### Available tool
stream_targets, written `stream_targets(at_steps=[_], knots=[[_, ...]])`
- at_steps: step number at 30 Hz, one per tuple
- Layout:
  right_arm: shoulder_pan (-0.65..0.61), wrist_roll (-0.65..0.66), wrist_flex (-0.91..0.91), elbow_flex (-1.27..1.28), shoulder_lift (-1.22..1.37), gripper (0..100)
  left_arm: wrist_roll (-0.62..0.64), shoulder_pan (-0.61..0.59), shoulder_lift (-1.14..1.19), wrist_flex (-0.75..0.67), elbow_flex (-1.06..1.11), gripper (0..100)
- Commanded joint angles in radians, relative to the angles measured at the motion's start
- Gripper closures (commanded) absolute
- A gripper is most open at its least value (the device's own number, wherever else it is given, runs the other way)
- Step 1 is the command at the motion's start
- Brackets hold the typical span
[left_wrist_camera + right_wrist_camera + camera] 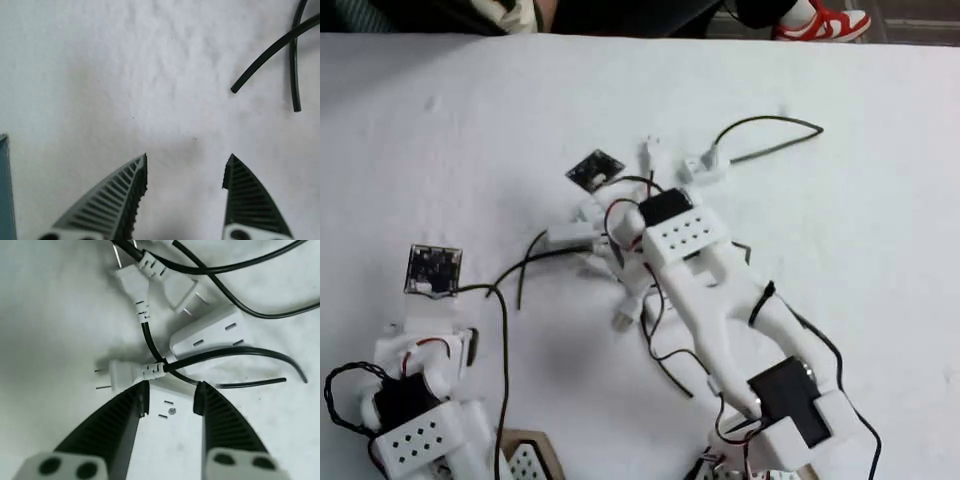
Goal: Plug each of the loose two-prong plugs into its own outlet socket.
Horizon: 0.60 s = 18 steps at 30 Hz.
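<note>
The right arm [720,295] extends from the near edge of the bench [840,250] to its middle, where the white plugs and outlets lie in a loose cluster. The right gripper [172,390] hangs over this cluster with its jaws apart and nothing between them. Directly below the jaws lies the first outlet block [167,407], white, with two slots visible in the gap. The first plug [122,377] lies just beside one jaw tip. Both of its prongs are bare and point away from its black cable, which runs across the edge of the second outlet block [210,337]. The second outlet block lies farther out, slot face up, and all of its visible slots are unoccupied. The second plug [182,290] lies just beside this block with its prongs turned toward it but not inserted. The third plug [131,282] lies next to the second plug. The black cables [240,265] of the plugs cross one another beyond the blocks. The left arm [415,400] sits at the near left corner of the bench, well apart from the cluster. The left gripper [187,159] hangs over bare bench surface with its jaws wide apart and holds nothing. Two black cable ends [270,52] lie on the bench ahead of it, clear of the jaws.
</note>
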Motion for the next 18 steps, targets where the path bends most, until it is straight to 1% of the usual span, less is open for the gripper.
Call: stream_targets(at_steps=[1, 3, 5, 8, 10, 12, 18], knots=[[-0.010, 0.012, -0.110, 0.035, -0.042, 84.1, 0.002, 0.007, -0.008, -0.020, -0.003, 75], [-0.025, 0.066, -0.122, 0.061, -0.042, 83.9, 0.002, 0.007, -0.008, -0.020, -0.003, 75], [-0.044, 0.089, -0.097, 0.080, -0.042, 83.9, 0.002, 0.007, -0.008, -0.020, -0.003, 75], [-0.067, 0.063, -0.028, 0.086, -0.045, 83.9, 0.002, 0.007, -0.008, -0.020, -0.003, 75], [-0.073, 0.017, -0.016, 0.087, -0.044, 83.9, 0.002, 0.007, -0.008, -0.020, -0.003, 75], [-0.068, -0.068, -0.028, 0.089, -0.044, 83.9, 0.002, 0.007, -0.008, -0.020, -0.003, 75], [-0.053, -0.448, -0.031, 0.086, -0.042, 83.9, 0.002, 0.007, -0.008, -0.020, -0.003, 75]])
